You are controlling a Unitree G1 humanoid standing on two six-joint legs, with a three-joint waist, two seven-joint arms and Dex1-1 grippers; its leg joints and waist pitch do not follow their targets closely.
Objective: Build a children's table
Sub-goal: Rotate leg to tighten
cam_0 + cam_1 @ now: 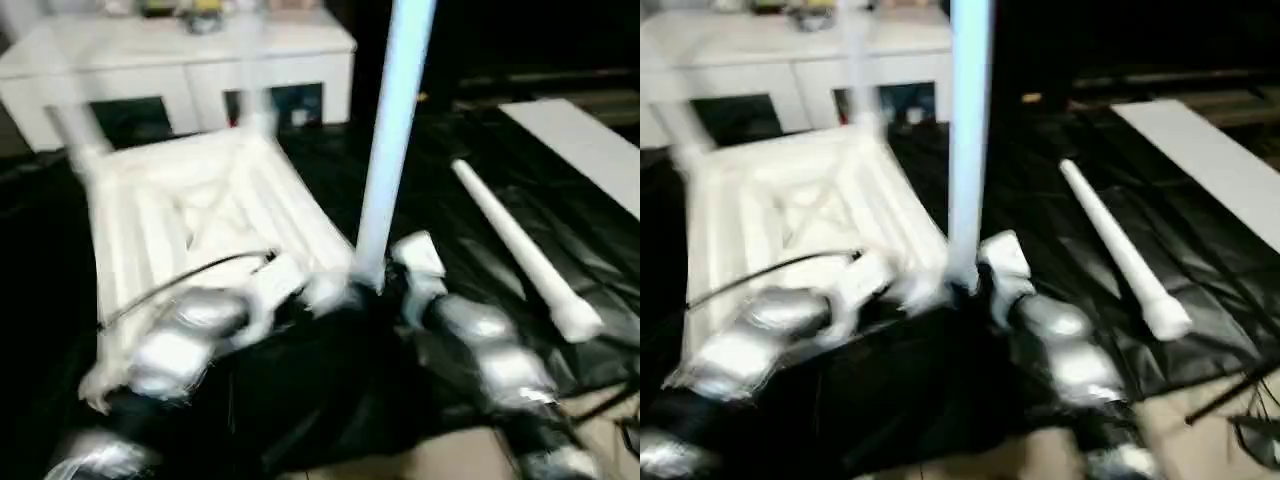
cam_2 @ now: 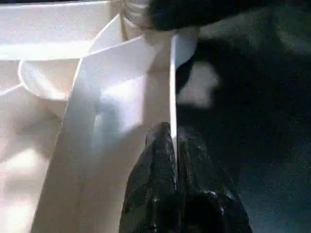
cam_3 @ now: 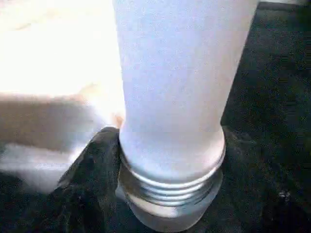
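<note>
The left gripper [image 2: 173, 141] has its two black fingers pinched on a thin white rib at the edge of the tabletop [image 1: 190, 215], which lies ribbed side up on the black sheet [image 1: 560, 200]. Close beside it, the right gripper [image 3: 167, 194] holds an upright leg [image 1: 392, 140] near its threaded end — one dark finger [image 3: 90, 170] lies against the threads, and the leg stands at the tabletop's near corner, just off the left fingers. Well beyond the right gripper, away from the tabletop, another leg [image 1: 520, 250] lies flat on the sheet. Past the tabletop's far side — a white cabinet [image 1: 180, 70] with dark glass fronts.
</note>
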